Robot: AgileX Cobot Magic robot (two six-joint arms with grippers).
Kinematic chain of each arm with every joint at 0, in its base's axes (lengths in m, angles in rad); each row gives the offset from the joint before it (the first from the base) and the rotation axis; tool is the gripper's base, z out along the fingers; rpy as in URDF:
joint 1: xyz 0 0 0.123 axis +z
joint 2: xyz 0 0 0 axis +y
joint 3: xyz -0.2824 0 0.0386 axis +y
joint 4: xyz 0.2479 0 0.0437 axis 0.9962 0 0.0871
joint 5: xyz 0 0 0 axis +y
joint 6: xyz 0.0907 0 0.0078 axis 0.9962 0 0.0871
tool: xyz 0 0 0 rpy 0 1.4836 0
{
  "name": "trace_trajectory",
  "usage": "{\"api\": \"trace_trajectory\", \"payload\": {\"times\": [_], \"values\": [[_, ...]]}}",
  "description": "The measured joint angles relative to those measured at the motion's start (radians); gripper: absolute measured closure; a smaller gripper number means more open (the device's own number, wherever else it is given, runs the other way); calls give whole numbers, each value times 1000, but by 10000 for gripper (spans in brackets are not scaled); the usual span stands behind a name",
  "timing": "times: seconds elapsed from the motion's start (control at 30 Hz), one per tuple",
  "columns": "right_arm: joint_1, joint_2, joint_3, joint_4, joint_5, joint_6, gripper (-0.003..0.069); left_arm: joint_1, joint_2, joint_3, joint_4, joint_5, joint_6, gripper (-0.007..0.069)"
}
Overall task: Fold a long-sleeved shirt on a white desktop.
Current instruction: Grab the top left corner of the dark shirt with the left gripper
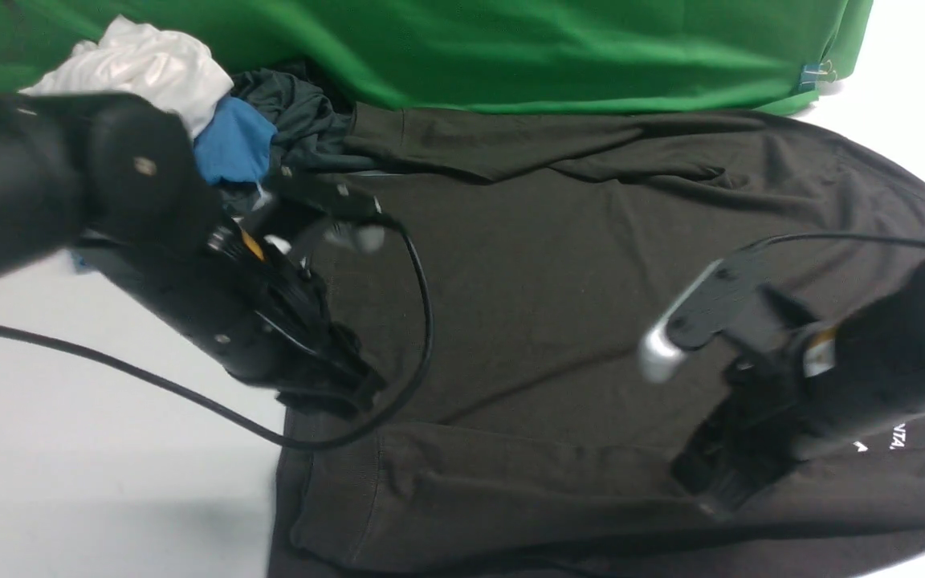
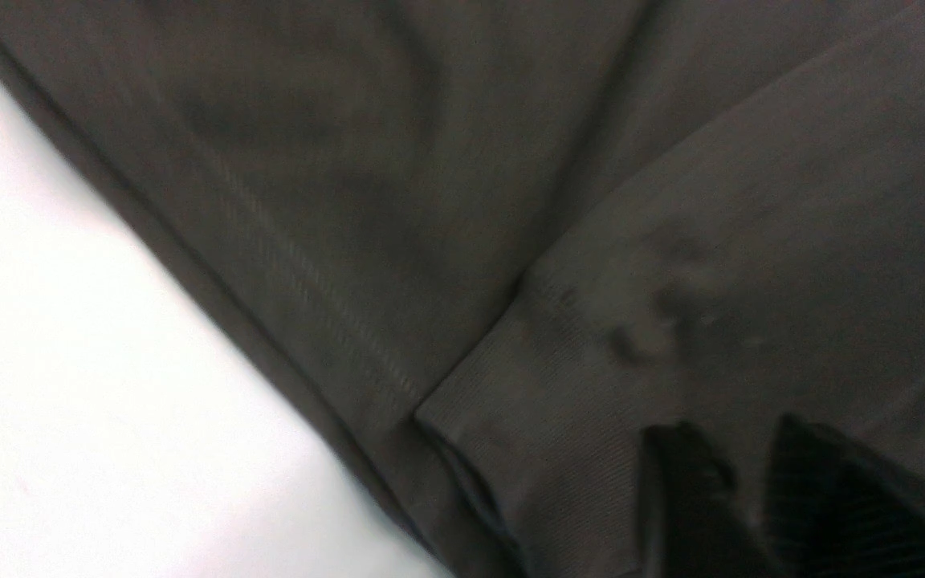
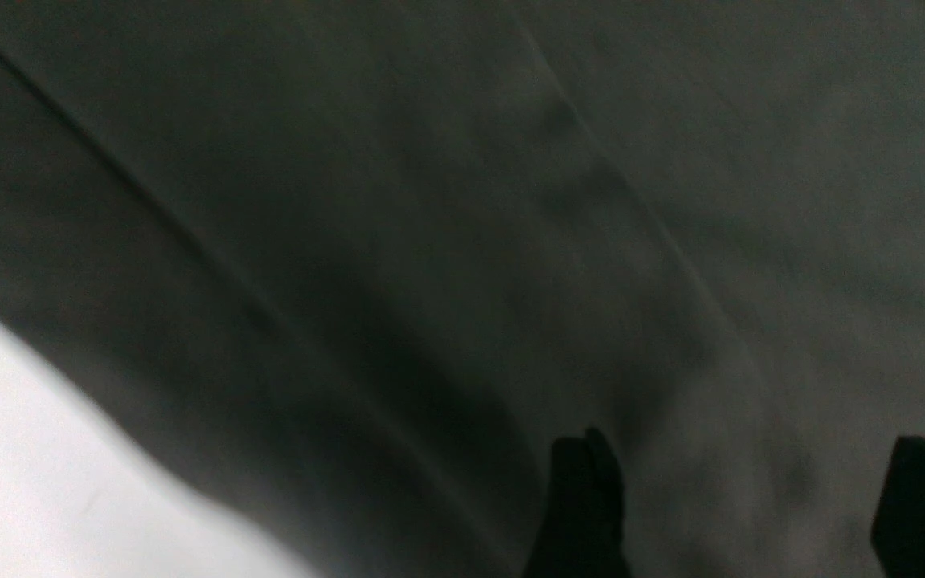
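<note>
The dark long-sleeved shirt [image 1: 511, 281] lies across the bench [image 1: 109, 482], its long axis left to right, hem left, chest lettering right. Its near edge and right end run out of view; the right arm hides part of the chest. The right jaws [image 1: 715, 486] are spread, released, over the near sleeve; the left jaws [image 1: 342, 393] are slightly parted, empty. White [image 1: 141, 68], blue [image 1: 234, 140] and dark garments [image 1: 290, 104] heap far left.

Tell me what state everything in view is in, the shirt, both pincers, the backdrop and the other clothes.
long-sleeved shirt: spread out, both sleeves folded in across the body
left pincer: slightly open, nothing gripped
right pincer: open wide, nothing gripped
green backdrop: hanging, creased
white garment: bunched up
blue garment: crumpled
dark grey-green garment: crumpled
</note>
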Motion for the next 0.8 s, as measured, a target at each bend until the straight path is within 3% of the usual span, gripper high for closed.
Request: {"api": "trace_trajectory", "payload": {"times": [0.13, 0.57, 0.7, 0.8], "values": [[5, 97, -64, -15, -41, -18, 170, 0, -92, 0, -43, -2, 65, 603], [8, 214, -104, -43, 44, -30, 188, 0, -152, 0, -51, 13, 83, 606], [8, 215, -105, -41, 48, -57, 278, 0, -152, 0, -51, 13, 83, 606], [8, 215, -105, -41, 46, -78, 413, 0, -152, 0, -51, 13, 83, 606]]}}
